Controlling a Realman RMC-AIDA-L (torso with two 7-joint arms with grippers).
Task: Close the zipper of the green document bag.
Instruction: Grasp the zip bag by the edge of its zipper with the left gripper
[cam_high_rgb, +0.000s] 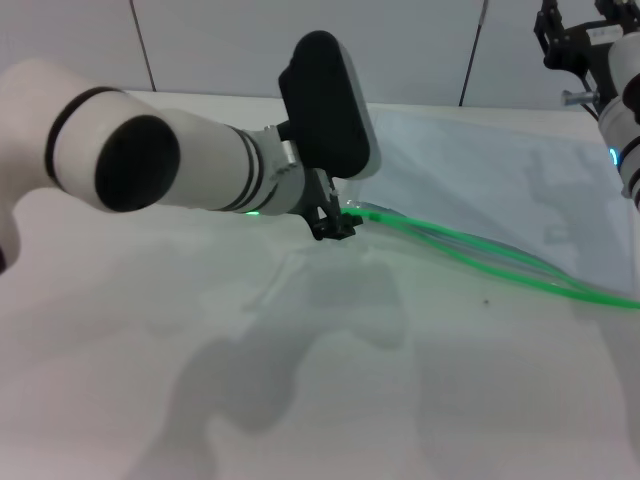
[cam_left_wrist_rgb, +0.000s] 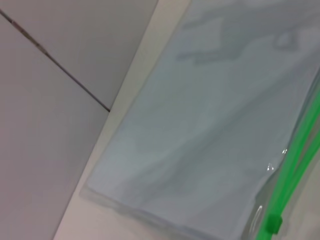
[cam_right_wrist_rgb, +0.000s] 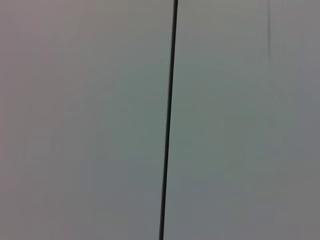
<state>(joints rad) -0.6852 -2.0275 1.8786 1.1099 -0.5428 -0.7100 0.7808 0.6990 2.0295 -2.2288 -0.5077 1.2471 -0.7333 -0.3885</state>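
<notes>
Seen: a plain white flat surface (cam_high_rgb: 300, 400), carrying a large flat translucent pale blue-grey plastic document bag (cam_high_rgb: 480, 170) edged with a bright green zipper strip (cam_high_rgb: 480, 262).

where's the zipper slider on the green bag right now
In the head view the slider sits at the left end of the zipper, right at the left gripper, near the table's middle; the right gripper is raised far right.

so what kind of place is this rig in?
Probably a lab or test bench: a plain white table, bare panelled wall behind it, and only the green document bag laid out, left gripper at its zipper, right gripper raised aside.
</notes>
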